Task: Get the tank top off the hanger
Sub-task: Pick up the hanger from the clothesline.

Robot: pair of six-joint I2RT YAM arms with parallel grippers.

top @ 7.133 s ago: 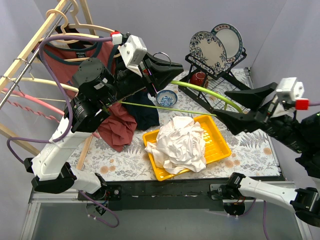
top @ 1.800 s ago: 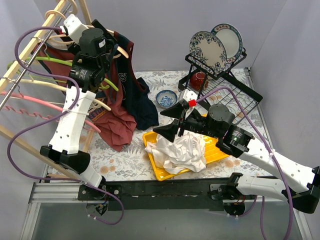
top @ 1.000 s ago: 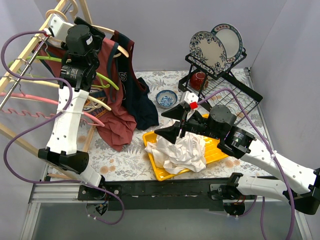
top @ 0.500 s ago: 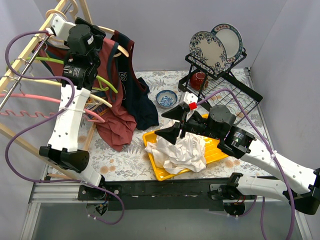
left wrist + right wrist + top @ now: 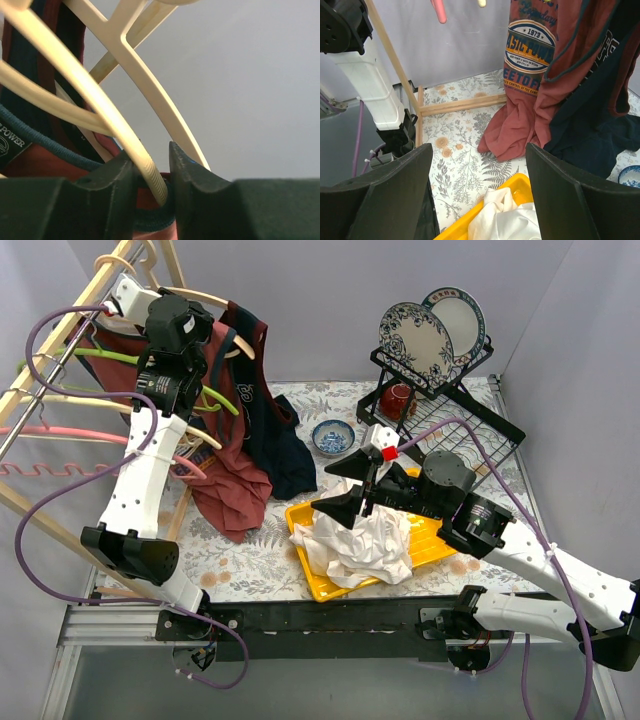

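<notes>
"Tank top (image 5: pixel 228 375), where was it?"

"At ten o'clock in the overhead view, draped on the cream hanger (image 5: pixel 90 102) on the wooden rack (image 5: pixel 40 516). Its hem trailed onto the table (image 5: pixel 250 560). Maroon, with navy trim."

"How would it handle?"

"Light, soft and limp, I judged. A strap should slide along the smooth hanger arm, though the hanger could swing. The best hold looked like the strap, where it crossed the arm's end."

"And the jaws?"

"The left jaws stood narrow at that spot, with the hanger arm and navy edging between them. Whether they pinched, I couldn't tell. The right jaws gaped wide, holding nothing, over the yellow tray (image 5: pixel 436 537) at six o'clock."

"Counts?"

"One tank top, though dark navy cloth (image 5: pixel 285 455) hung beside it, perhaps a second garment. One tray with one white cloth (image 5: pixel 355 540) in it. Two plates (image 5: pixel 418 335) and one red cup (image 5: pixel 398 397) in the dish rack (image 5: pixel 480 440) at two o'clock. One small blue bowl (image 5: pixel 332 436). Several hangers; I couldn't count them surely."
</notes>
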